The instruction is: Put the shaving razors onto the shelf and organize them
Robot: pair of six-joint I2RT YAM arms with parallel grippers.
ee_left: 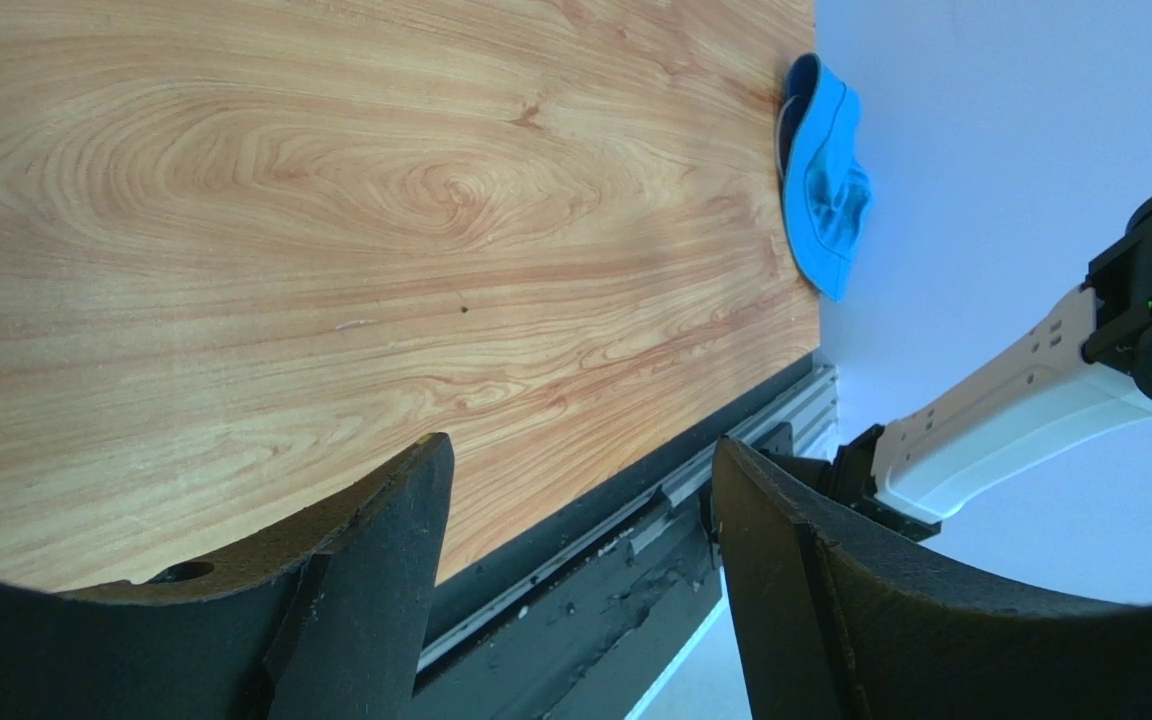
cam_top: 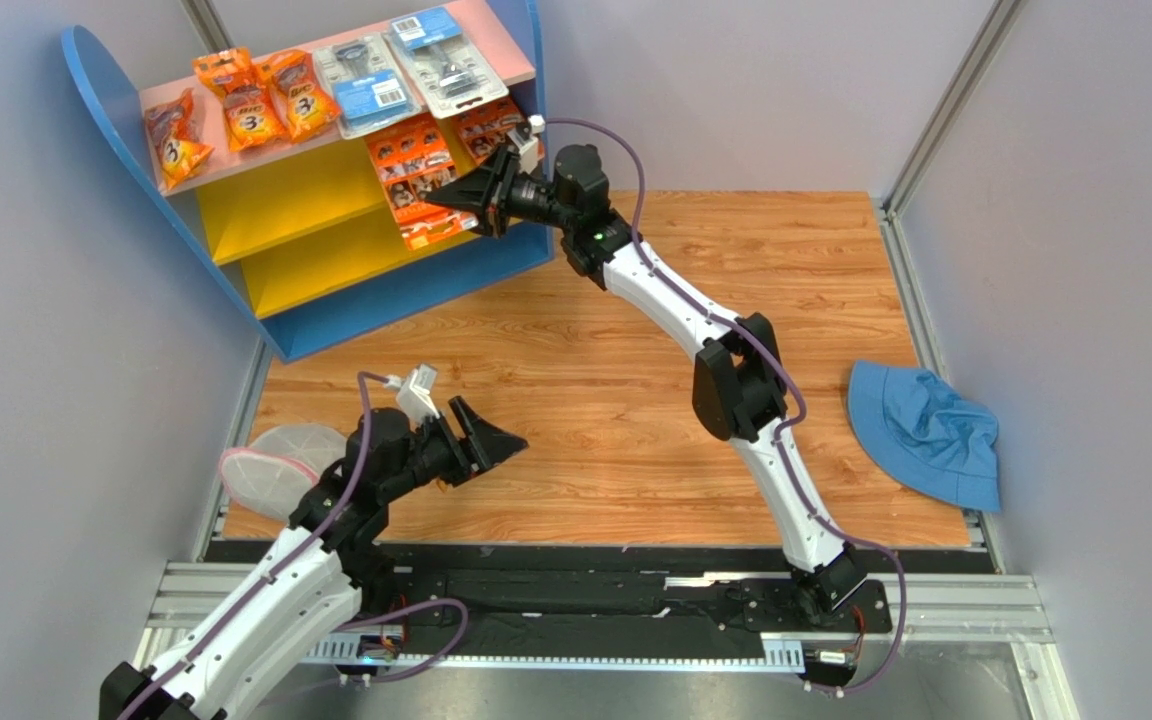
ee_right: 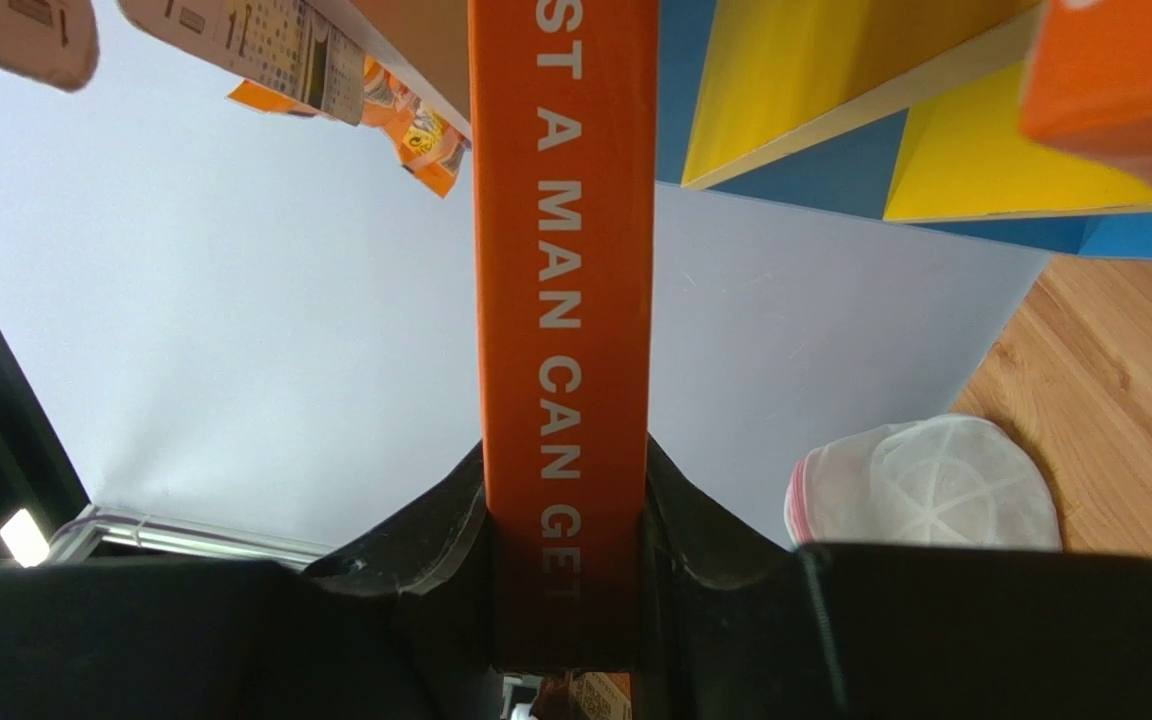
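The shelf [cam_top: 387, 300] stands at the back left. Three small orange bags [cam_top: 244, 98] and two clear blister packs [cam_top: 364, 83] lie on its pink top board. Wider orange cards [cam_top: 414, 150] stand at the right end of the yellow boards. My right gripper [cam_top: 474, 191] is at that end of the shelf, shut on an orange card [ee_right: 564, 225] seen edge-on in the right wrist view, between the fingers [ee_right: 432, 540]. My left gripper [cam_top: 504, 441] is open and empty, low over the wooden table [ee_left: 312, 225] near its front; its fingers [ee_left: 387, 570] stand wide apart.
A blue cloth hat [cam_top: 923, 432] lies at the table's right edge and shows in the left wrist view [ee_left: 823, 173]. A white mesh cap with pink rim [cam_top: 279, 458] lies at the front left beside my left arm. Grey walls enclose the table.
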